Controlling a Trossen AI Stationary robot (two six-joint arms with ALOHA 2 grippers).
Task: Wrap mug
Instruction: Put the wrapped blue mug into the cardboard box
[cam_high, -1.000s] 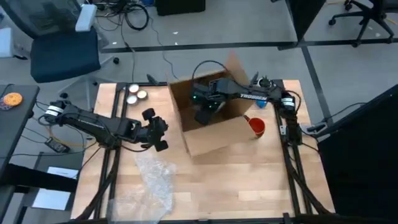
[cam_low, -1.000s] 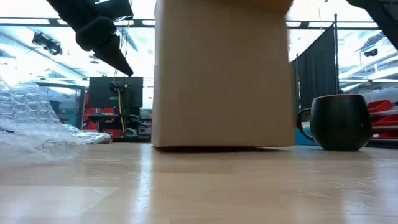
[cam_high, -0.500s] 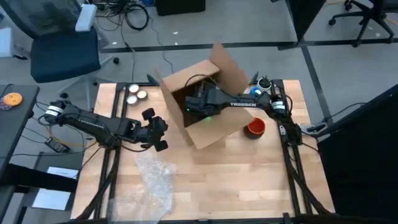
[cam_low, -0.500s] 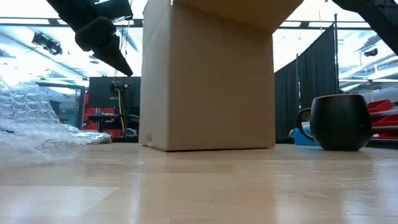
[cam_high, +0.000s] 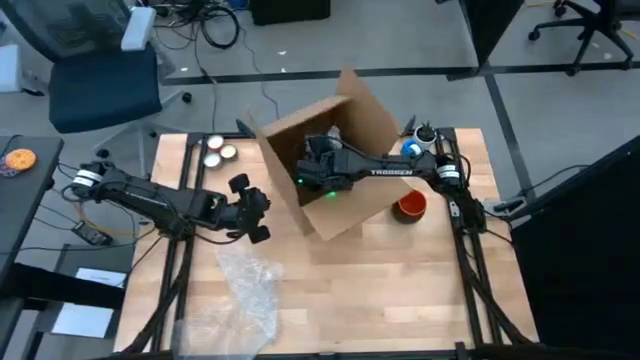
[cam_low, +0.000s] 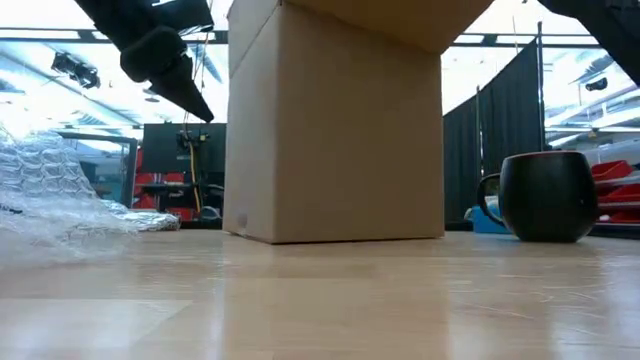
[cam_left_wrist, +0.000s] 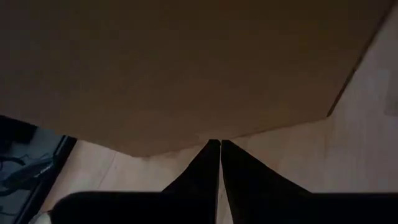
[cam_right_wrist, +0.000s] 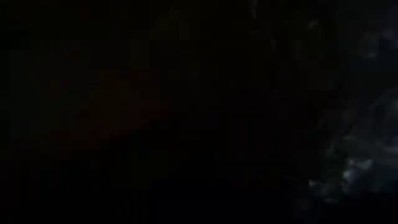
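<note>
Dark round mug (cam_low: 545, 196) with red inside upright, handle toward brown cardboard box (cam_high: 325, 160). Right end effector (cam_high: 312, 176) inside box — opening can't tell. Left end effector (cam_left_wrist: 219, 149) closed, empty.

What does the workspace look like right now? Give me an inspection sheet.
Surface: wooden table, bare at the front right.
Job's things: mug upright beside the cardboard box; bubble wrap crumpled at the front left.
Clutter: three small round tins at the back left.
Grippers: left gripper shut, facing the box; right gripper reaches inside the box, hidden.
Cables: cables on the floor behind.
Surroundings: office chair, floor.
</note>
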